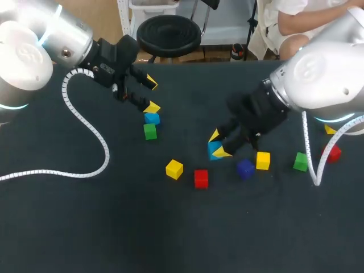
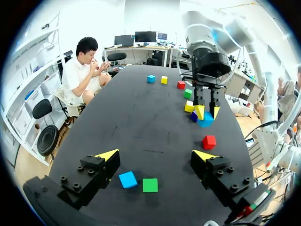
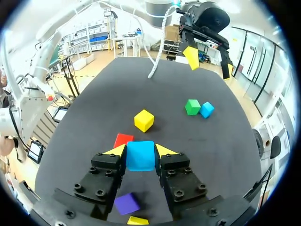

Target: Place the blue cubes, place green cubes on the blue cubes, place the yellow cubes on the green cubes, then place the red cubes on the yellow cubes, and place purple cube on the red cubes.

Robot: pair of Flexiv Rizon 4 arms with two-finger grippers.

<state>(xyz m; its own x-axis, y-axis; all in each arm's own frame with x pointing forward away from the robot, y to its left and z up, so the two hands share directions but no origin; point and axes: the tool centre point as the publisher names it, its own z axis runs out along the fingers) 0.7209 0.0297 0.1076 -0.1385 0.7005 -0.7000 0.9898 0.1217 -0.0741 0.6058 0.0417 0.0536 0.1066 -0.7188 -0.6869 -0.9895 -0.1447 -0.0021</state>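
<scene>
Blue cube clamped between my right gripper's fingers, faces square to them, no long axis. My left gripper gapes wide over second blue cube and green cube.

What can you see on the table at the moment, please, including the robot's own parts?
blue cubes: 3, blue; one at left, one gripped, one at the far right end.
green cubes: 2, green; one beside the left blue cube, one at right.
yellow cubes: 3, yellow; one mid-table, one right of centre, one far right.
red cubes: 2, red; one beside the mid-table yellow cube, one far right.
purple cube: 1, purple; beside the second yellow cube.
table: 1, black.
left fingers: open, over the left blue and green cubes.
right fingers: shut on a blue cube.
</scene>
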